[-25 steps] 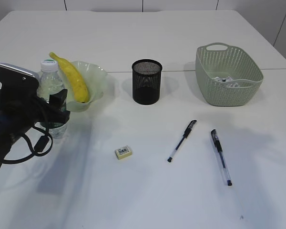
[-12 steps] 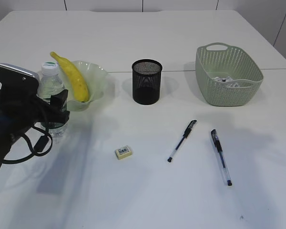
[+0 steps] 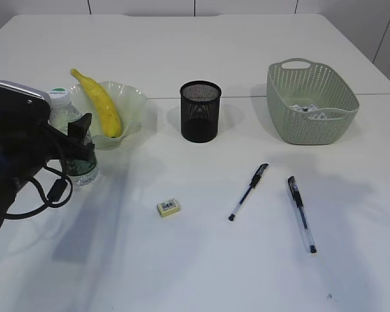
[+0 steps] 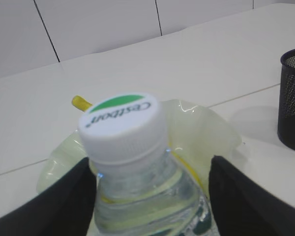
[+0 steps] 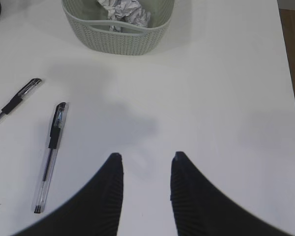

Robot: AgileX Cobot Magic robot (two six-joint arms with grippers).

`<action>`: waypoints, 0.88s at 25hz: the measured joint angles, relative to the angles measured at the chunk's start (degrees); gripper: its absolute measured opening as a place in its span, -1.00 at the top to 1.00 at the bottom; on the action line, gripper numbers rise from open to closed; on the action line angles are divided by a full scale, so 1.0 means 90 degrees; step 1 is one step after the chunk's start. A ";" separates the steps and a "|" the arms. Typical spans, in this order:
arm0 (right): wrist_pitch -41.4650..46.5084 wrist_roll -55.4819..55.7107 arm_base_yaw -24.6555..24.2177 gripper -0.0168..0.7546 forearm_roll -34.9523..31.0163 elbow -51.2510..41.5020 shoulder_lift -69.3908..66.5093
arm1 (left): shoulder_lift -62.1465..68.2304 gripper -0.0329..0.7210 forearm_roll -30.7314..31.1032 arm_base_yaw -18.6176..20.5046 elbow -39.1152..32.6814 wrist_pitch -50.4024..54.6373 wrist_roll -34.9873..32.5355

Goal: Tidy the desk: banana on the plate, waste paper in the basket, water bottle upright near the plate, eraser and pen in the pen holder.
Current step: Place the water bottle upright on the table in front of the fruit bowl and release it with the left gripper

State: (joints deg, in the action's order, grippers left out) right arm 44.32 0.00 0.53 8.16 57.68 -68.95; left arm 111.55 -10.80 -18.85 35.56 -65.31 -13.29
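The water bottle (image 3: 60,112) stands upright on the table just left of the pale green plate (image 3: 133,101), which holds the yellow banana (image 3: 103,107). My left gripper (image 3: 75,146) is open round the bottle; in the left wrist view its fingers (image 4: 226,196) flank the bottle (image 4: 137,187), with a thin gap on the right. A yellow eraser (image 3: 168,207) and two pens (image 3: 249,191) (image 3: 301,212) lie on the table. The black mesh pen holder (image 3: 200,110) stands mid-table. Crumpled waste paper (image 5: 122,12) lies in the green basket (image 5: 118,37). My right gripper (image 5: 145,160) is open over bare table.
The basket (image 3: 312,104) stands at the back right, beyond the pens. One pen (image 5: 50,152) lies left of my right gripper, the other pen (image 5: 17,101) farther left. The pen holder (image 4: 292,98) is right of the plate (image 4: 206,128). A table seam runs behind the plate.
My left jaws have widened round the bottle and the arm has lifted slightly. The bottle's base has shifted a little right, nearer the plate. The right gripper holds the same opening.
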 joint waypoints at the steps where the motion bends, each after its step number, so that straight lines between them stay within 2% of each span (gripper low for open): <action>1: 0.0000 0.0000 0.0000 0.31 0.0000 0.0000 0.0000 | 0.0000 -0.43 0.0000 0.0000 0.0000 0.0000 0.0012; 22: 0.0000 0.0000 0.0000 0.31 0.0000 0.0000 0.0000 | -0.0227 -0.44 -0.0250 -0.0066 0.0000 0.0013 0.0193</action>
State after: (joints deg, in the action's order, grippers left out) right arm 44.32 0.00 0.53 8.16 57.68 -68.95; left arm 109.51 -13.04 -19.44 35.56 -65.19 -11.56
